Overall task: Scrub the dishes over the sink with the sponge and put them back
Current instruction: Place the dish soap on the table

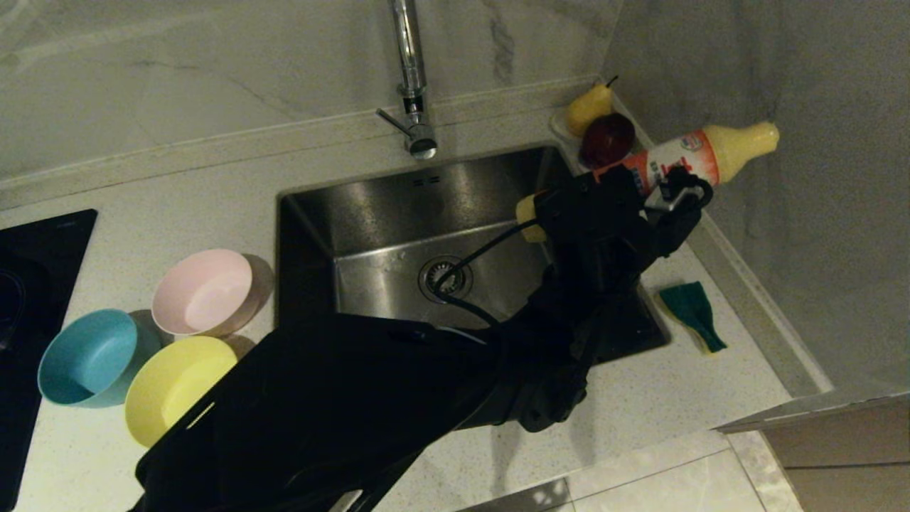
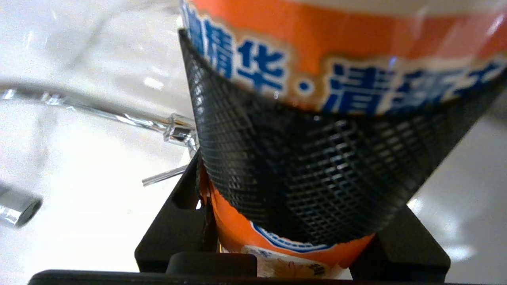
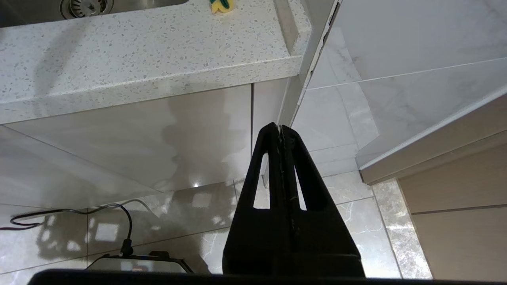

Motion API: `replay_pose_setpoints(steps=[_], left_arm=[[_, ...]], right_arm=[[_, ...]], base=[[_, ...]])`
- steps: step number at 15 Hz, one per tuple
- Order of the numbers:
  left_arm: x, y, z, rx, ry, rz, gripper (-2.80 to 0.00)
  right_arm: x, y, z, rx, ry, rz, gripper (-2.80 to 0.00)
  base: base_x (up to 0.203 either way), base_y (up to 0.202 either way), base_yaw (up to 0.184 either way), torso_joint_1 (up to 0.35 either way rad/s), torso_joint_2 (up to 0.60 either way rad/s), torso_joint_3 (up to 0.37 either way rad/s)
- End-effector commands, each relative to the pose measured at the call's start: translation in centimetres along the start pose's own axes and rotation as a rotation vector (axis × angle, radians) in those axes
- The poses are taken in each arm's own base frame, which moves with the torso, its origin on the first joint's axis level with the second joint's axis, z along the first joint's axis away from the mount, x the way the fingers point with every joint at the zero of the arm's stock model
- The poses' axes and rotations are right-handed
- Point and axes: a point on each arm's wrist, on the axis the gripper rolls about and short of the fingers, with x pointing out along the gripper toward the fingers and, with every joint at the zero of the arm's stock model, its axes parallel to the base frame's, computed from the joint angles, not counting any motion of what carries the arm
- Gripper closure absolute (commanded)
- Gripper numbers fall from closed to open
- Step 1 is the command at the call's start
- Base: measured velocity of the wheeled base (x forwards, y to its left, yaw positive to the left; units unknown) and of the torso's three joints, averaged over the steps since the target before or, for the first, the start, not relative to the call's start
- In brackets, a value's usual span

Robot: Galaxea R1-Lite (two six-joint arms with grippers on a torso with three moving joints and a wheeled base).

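Observation:
Three bowls stand on the counter left of the sink (image 1: 398, 206): a pale pink one (image 1: 202, 291), a light blue one (image 1: 85, 355) and a yellow one (image 1: 174, 384). The sponge (image 1: 693, 313), green side up, lies on the counter right of the sink; it also shows in the right wrist view (image 3: 221, 4). My left gripper (image 1: 615, 188) reaches across the sink and is shut on a detergent bottle (image 1: 682, 156) with an orange label, held nearly level above the sink's right rim. A ribbed black finger pad (image 2: 309, 174) presses on the bottle (image 2: 253, 27). My right gripper (image 3: 280, 128) hangs shut below the counter.
A chrome faucet (image 1: 412, 85) rises behind the sink, and the drain strainer (image 1: 444, 277) sits in its floor. A pear (image 1: 589, 107) and a dark red fruit (image 1: 606, 139) rest in the back right corner by the wall. A black hob (image 1: 35, 284) lies at far left.

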Motion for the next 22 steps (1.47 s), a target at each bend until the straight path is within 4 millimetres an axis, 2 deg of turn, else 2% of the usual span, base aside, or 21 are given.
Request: replay_pose_setpoints(steps=[1, 4, 7, 10, 13, 15, 18, 22], left_arm=[[-0.1, 4.5, 1.1, -0.173, -0.019, 0.052, 0.00], [-0.4, 9.8, 2.0, -0.364, -0.063, 0.101, 0.00], [-1.0, 14.6, 2.5, -0.483, -0.102, 0.135, 0.00], [-2.3, 20.2, 2.7, -0.604, -0.157, 0.174, 0.00], [-3.9, 26.5, 2.1, -0.735, -0.185, 0.204, 0.00], [-5.0, 30.3, 1.3, -0.817, -0.195, 0.213, 0.00], [-5.8, 35.0, -0.9, -0.904, -0.191, 0.270, 0.00], [-4.0, 37.7, -5.8, -0.928, -0.111, 0.425, 0.00]], right_arm=[[0.0, 0.0, 0.0, 0.000, 0.001, 0.000, 0.00], [0.0, 0.0, 0.0, 0.000, 0.001, 0.000, 0.00], [0.0, 0.0, 0.0, 0.000, 0.001, 0.000, 0.00], [0.0, 0.0, 0.0, 0.000, 0.001, 0.000, 0.00], [0.0, 0.0, 0.0, 0.000, 0.001, 0.000, 0.00], [0.0, 0.0, 0.0, 0.000, 0.001, 0.000, 0.00], [0.0, 0.0, 0.0, 0.000, 0.000, 0.000, 0.00], [0.0, 0.0, 0.0, 0.000, 0.000, 0.000, 0.00]], base=[[0.000, 0.000, 0.000, 0.000, 0.00, 0.000], [0.000, 0.000, 0.000, 0.000, 0.00, 0.000], [0.000, 0.000, 0.000, 0.000, 0.00, 0.000], [0.000, 0.000, 0.000, 0.000, 0.00, 0.000], [0.000, 0.000, 0.000, 0.000, 0.00, 0.000], [0.000, 0.000, 0.000, 0.000, 0.00, 0.000], [0.000, 0.000, 0.000, 0.000, 0.00, 0.000], [0.000, 0.000, 0.000, 0.000, 0.00, 0.000]])
